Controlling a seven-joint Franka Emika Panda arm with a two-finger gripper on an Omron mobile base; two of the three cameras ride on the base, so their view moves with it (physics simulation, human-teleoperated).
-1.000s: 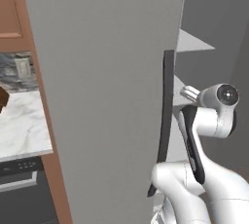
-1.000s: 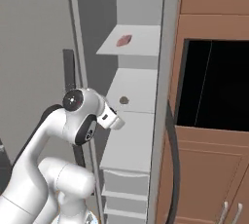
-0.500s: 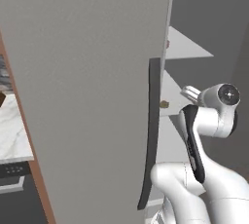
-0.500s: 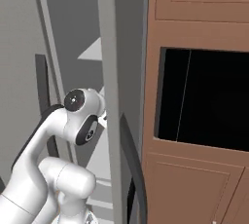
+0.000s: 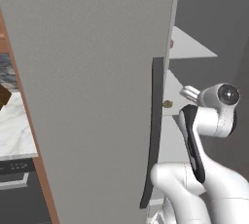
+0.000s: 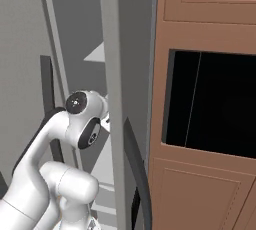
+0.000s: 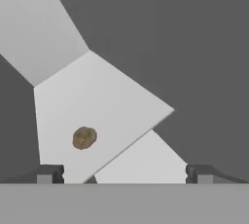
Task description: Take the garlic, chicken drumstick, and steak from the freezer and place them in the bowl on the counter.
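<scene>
The grey door (image 5: pixel 92 86) with its long dark handle (image 5: pixel 151 130) stands shut at the left, and the freezer's white inner shelves (image 5: pixel 190 47) show past its edge. A small round golden-brown food item (image 7: pixel 83 137) lies on a white shelf (image 7: pixel 112 106); it is also seen as a speck (image 5: pixel 167 104) at the door's edge. Which of the foods it is I cannot tell. My gripper (image 7: pixel 124 174) is open, empty and aimed at that shelf from a short way off. A red-pink speck on the upper shelf is likely the steak; garlic and bowl are out of view.
A strip of the marble counter (image 5: pixel 14 130) with a brown knife block (image 5: pixel 4 94) lies at the far left, over a black oven (image 5: pixel 14 189). On the right, another grey door (image 6: pixel 120 99) stands edge-on beside brown cabinets (image 6: pixel 205 19) with a black opening (image 6: pixel 215 104).
Both base views have shifted: the base has moved, so the open door now covers more of the freezer's inside and the upper shelf seen earlier is partly hidden. The gripper stays open.
</scene>
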